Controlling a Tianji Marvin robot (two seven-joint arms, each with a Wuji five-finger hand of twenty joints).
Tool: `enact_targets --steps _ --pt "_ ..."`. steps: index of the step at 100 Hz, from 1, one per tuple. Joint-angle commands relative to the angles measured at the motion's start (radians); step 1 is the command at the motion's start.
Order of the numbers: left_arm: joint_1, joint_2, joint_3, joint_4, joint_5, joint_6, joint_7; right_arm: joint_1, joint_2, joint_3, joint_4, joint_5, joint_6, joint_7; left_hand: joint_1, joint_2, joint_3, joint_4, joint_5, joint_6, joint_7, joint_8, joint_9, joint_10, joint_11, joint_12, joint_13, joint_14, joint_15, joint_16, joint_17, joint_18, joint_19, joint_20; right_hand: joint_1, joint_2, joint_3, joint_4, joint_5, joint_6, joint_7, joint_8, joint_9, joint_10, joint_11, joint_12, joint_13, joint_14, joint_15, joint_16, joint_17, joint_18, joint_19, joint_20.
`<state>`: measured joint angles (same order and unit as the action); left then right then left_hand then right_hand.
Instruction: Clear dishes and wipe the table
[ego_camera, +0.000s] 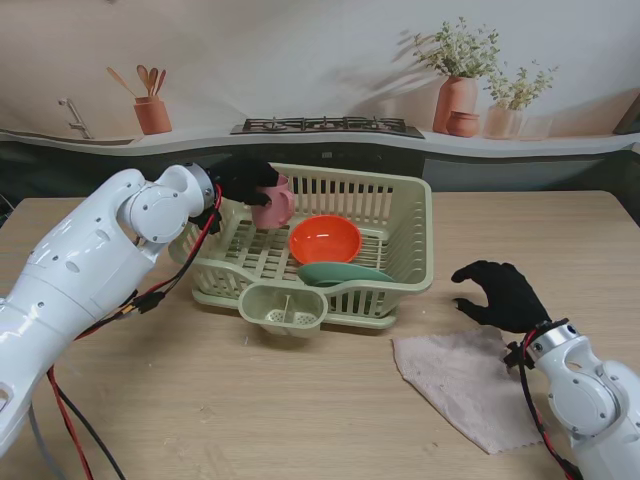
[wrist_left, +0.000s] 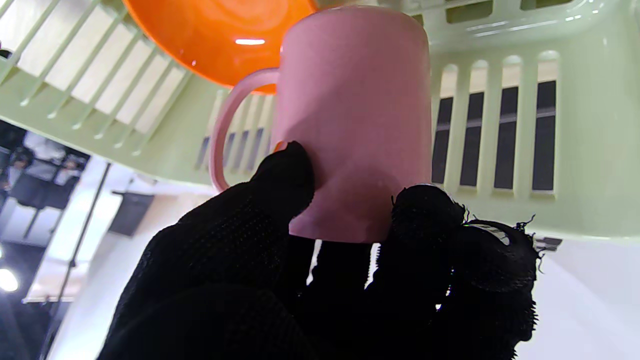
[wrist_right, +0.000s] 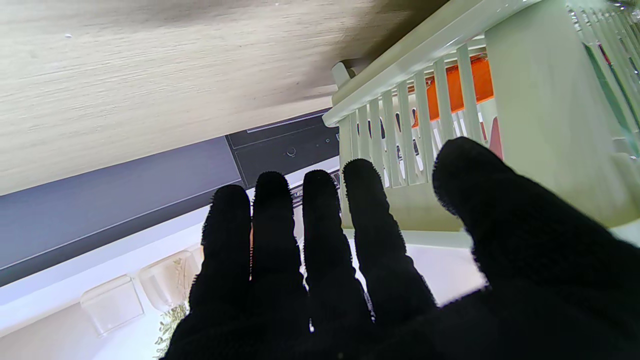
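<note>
My left hand (ego_camera: 243, 180) in its black glove is shut on a pink mug (ego_camera: 273, 203) and holds it over the far left part of the pale green dish rack (ego_camera: 405, 262). In the left wrist view two fingertips (wrist_left: 287, 170) pinch the pink mug (wrist_left: 355, 115) near its rim. An orange bowl (ego_camera: 325, 240) and a green plate (ego_camera: 345, 273) lie inside the rack. My right hand (ego_camera: 500, 295) hovers open over the table, just to the right of the rack and beyond a pinkish cloth (ego_camera: 470, 380) spread flat.
A small cutlery cup (ego_camera: 283, 308) juts from the rack's near side. Red and black cables (ego_camera: 150, 295) hang from my left arm. Beyond the table's far edge are a stove top (ego_camera: 328, 126) and potted plants (ego_camera: 458, 95).
</note>
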<state>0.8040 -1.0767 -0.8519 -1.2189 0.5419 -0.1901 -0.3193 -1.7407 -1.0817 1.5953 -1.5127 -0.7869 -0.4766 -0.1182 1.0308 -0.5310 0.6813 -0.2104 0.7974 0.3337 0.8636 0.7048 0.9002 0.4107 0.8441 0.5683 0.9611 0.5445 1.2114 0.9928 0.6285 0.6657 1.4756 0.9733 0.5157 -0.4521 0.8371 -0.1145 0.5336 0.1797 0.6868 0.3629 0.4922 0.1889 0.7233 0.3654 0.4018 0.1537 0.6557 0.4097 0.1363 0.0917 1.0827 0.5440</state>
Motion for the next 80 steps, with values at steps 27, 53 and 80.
enact_targets --steps 27,53,80 --pt "-0.019 -0.031 0.049 0.05 -0.009 0.026 0.047 -0.002 -0.001 -0.005 0.005 -0.003 0.001 0.009 0.102 0.068 0.09 0.034 0.012 -0.125 0.219 0.072 0.07 0.096 0.179 0.084 0.024 0.014 0.051 0.04 0.004 0.032 0.016 -0.004 0.01 0.007 0.019 0.044 0.01 -0.005 0.004 0.0 0.007 -0.015 0.004 0.008 -0.006 -0.015 0.0 0.0 -0.013 -0.02 -0.01 0.011" --pt "-0.012 -0.049 0.075 0.103 -0.005 0.022 0.12 -0.002 -0.001 -0.008 0.006 -0.004 0.007 0.009 0.101 0.065 0.089 0.034 0.011 -0.131 0.22 0.058 0.071 0.09 0.175 0.075 0.021 0.008 0.039 0.032 -0.005 0.032 0.006 -0.01 0.01 0.007 0.019 0.044 0.01 -0.005 0.004 0.0 0.007 -0.013 0.004 0.008 -0.007 -0.015 0.0 0.0 -0.014 -0.02 -0.01 0.012" --pt "-0.013 -0.06 0.107 0.138 -0.011 0.028 0.148 -0.001 -0.001 -0.011 0.008 -0.004 0.009 0.009 0.1 0.065 0.089 0.033 0.009 -0.131 0.223 0.049 0.069 0.088 0.173 0.068 0.017 0.006 0.028 0.025 -0.012 0.032 -0.001 -0.019 0.011 0.008 0.019 0.044 0.01 -0.004 0.004 0.0 0.008 -0.014 0.004 0.008 -0.007 -0.015 0.001 0.0 -0.013 -0.021 -0.01 0.012"
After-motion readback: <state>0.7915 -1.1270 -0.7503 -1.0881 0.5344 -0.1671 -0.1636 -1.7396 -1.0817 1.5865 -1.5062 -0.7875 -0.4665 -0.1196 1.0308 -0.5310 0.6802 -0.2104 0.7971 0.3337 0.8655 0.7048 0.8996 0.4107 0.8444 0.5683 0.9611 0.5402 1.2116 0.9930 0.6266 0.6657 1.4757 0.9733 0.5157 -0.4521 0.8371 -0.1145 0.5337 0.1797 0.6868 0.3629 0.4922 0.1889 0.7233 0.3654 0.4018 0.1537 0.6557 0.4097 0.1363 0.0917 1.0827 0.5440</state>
